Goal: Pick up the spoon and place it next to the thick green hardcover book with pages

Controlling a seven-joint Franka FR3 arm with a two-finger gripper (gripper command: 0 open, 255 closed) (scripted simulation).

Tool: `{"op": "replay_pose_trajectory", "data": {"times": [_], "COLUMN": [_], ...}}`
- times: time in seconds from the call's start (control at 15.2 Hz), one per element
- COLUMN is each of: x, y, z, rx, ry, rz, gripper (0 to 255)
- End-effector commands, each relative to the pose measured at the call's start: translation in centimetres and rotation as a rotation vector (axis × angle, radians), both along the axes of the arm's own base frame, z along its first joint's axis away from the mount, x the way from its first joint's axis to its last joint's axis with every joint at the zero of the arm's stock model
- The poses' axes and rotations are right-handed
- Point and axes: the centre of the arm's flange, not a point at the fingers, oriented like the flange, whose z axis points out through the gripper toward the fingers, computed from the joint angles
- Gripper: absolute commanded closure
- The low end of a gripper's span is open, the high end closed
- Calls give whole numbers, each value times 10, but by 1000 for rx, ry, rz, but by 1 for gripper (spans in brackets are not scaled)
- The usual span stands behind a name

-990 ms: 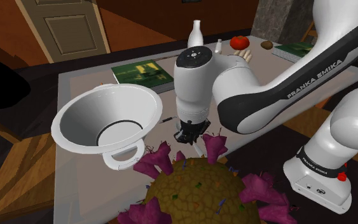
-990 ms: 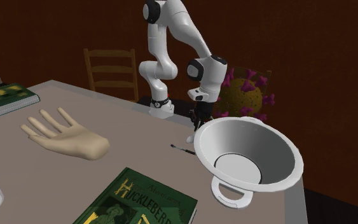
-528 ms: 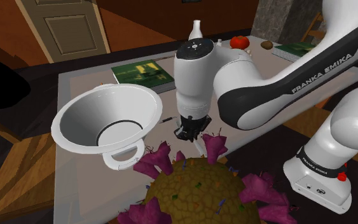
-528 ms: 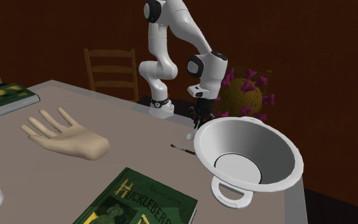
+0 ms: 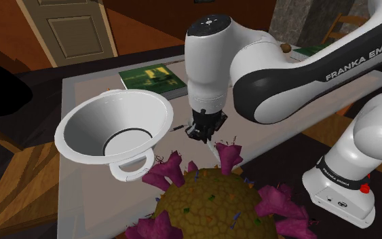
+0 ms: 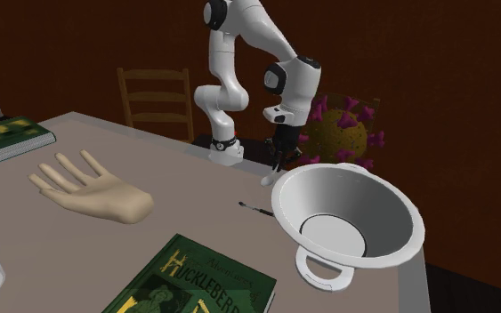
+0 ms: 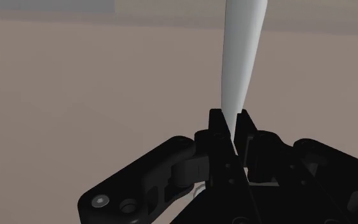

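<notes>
Honestly, the claw (image 7: 234,119) is pinched tight on the thin end of the white spoon (image 7: 241,51), which pokes straight out ahead of it. It looks light, stiff and slippery, so an end grip may swivel.

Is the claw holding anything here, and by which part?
Yes: the claw is shut on the plain white tapered spoon, clasping its narrow end between both fingers.

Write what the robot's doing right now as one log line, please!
phase: spoon grasped | tool: shut on spoon | spoon: juts past tool, beside white funnel | placing: not yet done
</notes>
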Motion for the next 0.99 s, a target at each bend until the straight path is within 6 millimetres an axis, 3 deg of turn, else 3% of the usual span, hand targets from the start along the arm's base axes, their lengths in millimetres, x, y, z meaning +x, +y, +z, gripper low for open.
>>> {"op": "replay_pose_trajectory", "data": {"times": [0.0,0.73,0.92], "x": [-1,-1,33], "y": [0,0,-21], "z": [11,66,66], "rx": [0,0,0], "ry": [1,1,1], "rz": [0,0,0], "gripper": [255,255,255]}}
